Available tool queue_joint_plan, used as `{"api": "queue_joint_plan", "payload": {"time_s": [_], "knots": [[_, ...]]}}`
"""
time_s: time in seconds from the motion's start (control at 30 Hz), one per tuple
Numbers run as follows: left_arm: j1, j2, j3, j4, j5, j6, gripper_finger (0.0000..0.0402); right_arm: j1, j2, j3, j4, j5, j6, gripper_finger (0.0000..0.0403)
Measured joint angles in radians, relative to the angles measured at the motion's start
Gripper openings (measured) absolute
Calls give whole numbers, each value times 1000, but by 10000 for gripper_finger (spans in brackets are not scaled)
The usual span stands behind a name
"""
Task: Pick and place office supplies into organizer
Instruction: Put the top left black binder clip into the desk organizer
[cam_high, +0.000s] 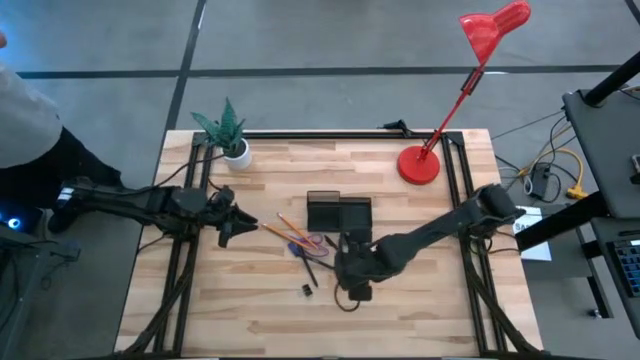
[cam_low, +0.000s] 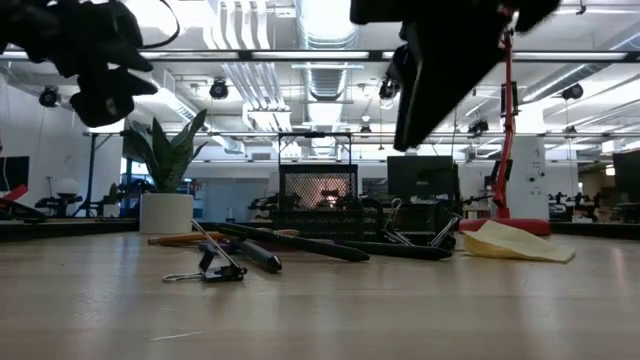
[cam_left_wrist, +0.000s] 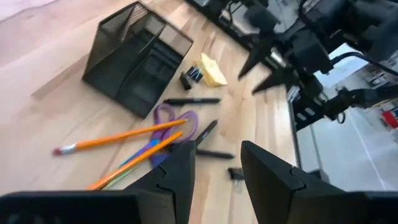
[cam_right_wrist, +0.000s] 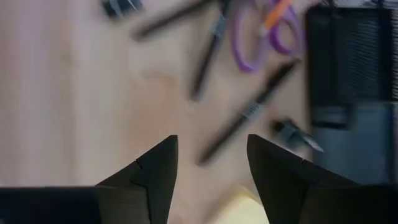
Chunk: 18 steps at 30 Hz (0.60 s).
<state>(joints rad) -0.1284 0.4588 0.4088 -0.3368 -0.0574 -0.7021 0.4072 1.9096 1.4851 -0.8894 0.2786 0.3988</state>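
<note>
1. High view: my right gripper (cam_high: 352, 272) hangs over the middle of the desk, just on the near-edge side of the organizer (cam_high: 338, 213). My left gripper (cam_high: 232, 222) waits farther toward the left edge.
2. My right fingers (cam_right_wrist: 155, 174) are spread with nothing between them. My left fingers (cam_left_wrist: 180, 177) are spread and empty too.
3. The supplies lie in a loose cluster beside the organizer, on its left-edge and near-edge sides: pencils (cam_high: 290, 232), scissors (cam_high: 309, 243), pens (cam_high: 311, 268), and one clip (cam_high: 307, 290) apart, toward the near edge.
4. The relation that counts: in my right wrist view a pen (cam_right_wrist: 249, 112) lies just ahead of my open fingers, its long axis running diagonally across the gap rather than square to it. I judge a wrist turn is needed before closing on it.
5. The pad (cam_low: 515, 243) sits close under my right gripper; its corner shows at the wrist view's lower rim, so it may be the nearer pick.
6. My right arm is nearer to the pens and pad; my left is nearer to the pencils, whose long axis points from my left gripper toward my right one.
7. Whether anything is in the organizer yet, I cannot tell.
</note>
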Motion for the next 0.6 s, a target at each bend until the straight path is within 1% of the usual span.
{"api": "queue_joint_plan", "payload": {"time_s": [0.1, 0.17, 0.4, 0.6], "knots": [[0, -33, 0, -67, 0, 0, 116, -2, 50, 80, -132, 48, -21, 183], [0, -74, -1, -90, 0, 1, 116, -2, 71, 108, -170, 65, -54, 183], [0, -204, 2, -120, -10, -20, 116, -21, 88, 134, -173, 65, -199, 183], [0, -263, -2, -182, -89, -79, 116, -115, 83, 125, -171, 47, -298, 183]]}}
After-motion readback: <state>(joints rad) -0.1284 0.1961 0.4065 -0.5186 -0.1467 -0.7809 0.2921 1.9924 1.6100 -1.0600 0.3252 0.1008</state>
